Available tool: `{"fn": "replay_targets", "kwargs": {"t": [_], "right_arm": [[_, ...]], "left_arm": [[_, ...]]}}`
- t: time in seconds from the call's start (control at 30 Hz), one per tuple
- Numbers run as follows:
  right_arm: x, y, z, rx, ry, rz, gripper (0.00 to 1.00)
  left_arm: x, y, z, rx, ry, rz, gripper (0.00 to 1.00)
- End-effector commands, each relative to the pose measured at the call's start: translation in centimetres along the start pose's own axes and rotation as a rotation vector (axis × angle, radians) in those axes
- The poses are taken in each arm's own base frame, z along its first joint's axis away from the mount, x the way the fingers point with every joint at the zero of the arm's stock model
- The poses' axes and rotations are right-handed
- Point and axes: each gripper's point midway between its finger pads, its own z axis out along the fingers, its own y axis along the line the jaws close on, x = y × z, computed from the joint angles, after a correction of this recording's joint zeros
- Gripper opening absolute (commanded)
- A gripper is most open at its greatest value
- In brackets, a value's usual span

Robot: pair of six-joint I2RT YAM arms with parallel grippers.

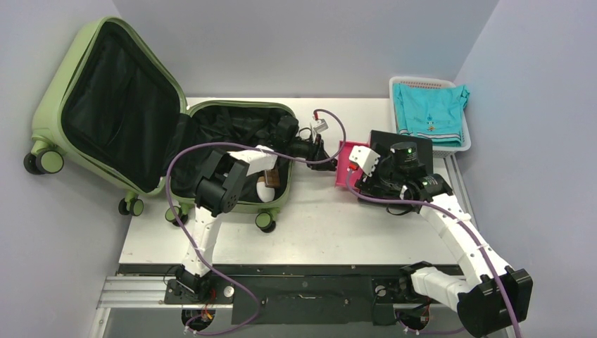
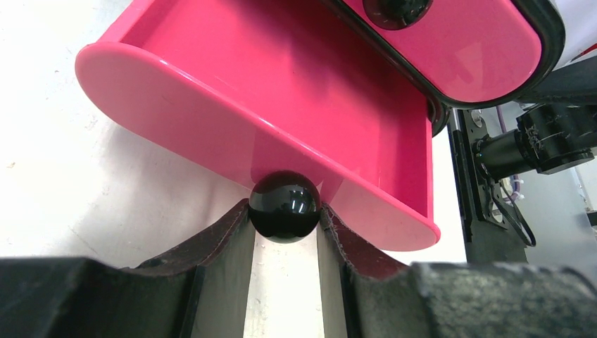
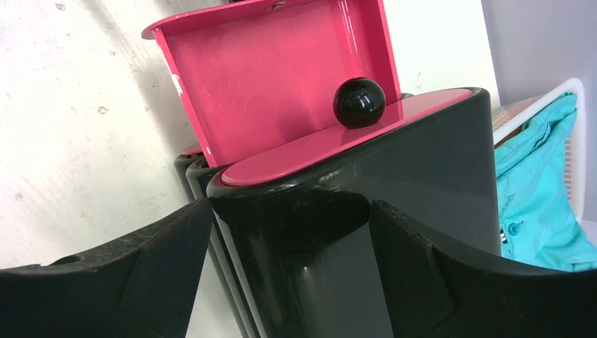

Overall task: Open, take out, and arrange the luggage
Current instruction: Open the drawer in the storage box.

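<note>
Left claw (image 2: 285,213), closest to the lens, pinches the glossy black ball knob (image 2: 285,201) of a pink plastic drawer (image 2: 232,77). Right claw (image 3: 290,211) is open over the top of the small glossy black case (image 3: 429,169). Large light olive-green hard-shell suitcase (image 1: 134,105) lies open at the left of the white counter (image 1: 317,225): base shell flat, cavity upward, lid tilted up beyond the left edge. Long axis runs near-to-far, wheels toward the arm bases (image 1: 204,285). Likely hazards:
- the overhanging lid's weight tipping the suitcase;
- the left forearm (image 1: 246,156), which crosses the shell, snagging its rim;
- the case sliding if the bracing slips;
- the round knob escaping the pinch.
</note>
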Motion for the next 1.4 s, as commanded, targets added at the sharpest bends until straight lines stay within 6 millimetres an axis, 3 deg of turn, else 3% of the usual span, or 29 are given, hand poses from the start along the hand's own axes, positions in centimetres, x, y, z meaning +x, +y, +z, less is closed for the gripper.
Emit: {"fn": "replay_targets", "kwargs": {"t": [0.0,0.1,0.23,0.5,0.67,0.8,0.9,1.0,1.03,1.17,1.2,1.23,1.27,1.37], "right_arm": [[0.6,-0.1,0.2,-0.001,0.007,-0.018,0.77],[0.8,0.2,0.2,-0.016,0.006,-0.023,0.77],[1.1,0.7,0.3,-0.039,0.014,-0.033,0.76],[2.9,1.5,-0.2,-0.081,0.054,-0.089,0.76],[5.1,2.2,-1.3,-0.142,0.092,-0.129,0.76],[7.0,2.5,-2.7,-0.192,0.117,-0.138,0.76],[8.0,3.2,-3.3,-0.231,0.132,-0.148,0.76],[8.7,3.6,-3.8,-0.251,0.140,-0.150,0.76],[8.9,3.6,-4.1,-0.250,0.143,-0.145,0.76],[7.5,2.5,-6.0,-0.224,0.100,-0.102,0.77],[6.2,1.3,-6.7,-0.198,0.073,-0.107,0.77],[5.9,1.6,-7.2,-0.215,0.069,-0.087,0.77],[4.6,0.5,-7.9,-0.191,0.041,-0.091,0.77],[2.7,0.0,-9.2,-0.206,0.007,-0.072,0.77]], "left_arm": [[-5.9,-0.8,-0.9,0.010,-0.087,0.158,0.30],[-6.1,-0.4,-0.8,-0.003,-0.086,0.161,0.35],[-6.2,0.1,-0.9,-0.018,-0.090,0.159,0.53],[-8.8,-0.2,-2.9,-0.067,-0.117,0.188,0.99],[-10.7,-1.0,-5.0,-0.154,-0.110,0.190,0.96],[-12.9,-1.8,-7.8,-0.298,-0.077,0.213,0.96],[-14.3,-2.0,-11.0,-0.433,-0.027,0.266,0.96],[-15.4,-0.3,-15.1,-0.616,-0.001,0.287,0.96],[-15.0,0.6,-17.2,-0.693,0.029,0.276,0.96],[-12.0,3.3,-22.3,-0.833,0.111,0.147,0.96],[-11.4,3.6,-22.9,-0.840,0.121,0.118,0.96],[-10.1,4.1,-23.8,-0.848,0.138,0.056,0.96],[-9.4,4.3,-24.0,-0.845,0.146,0.028,0.96],[-6.8,4.9,-24.5,-0.837,0.163,-0.079,0.98]]}}
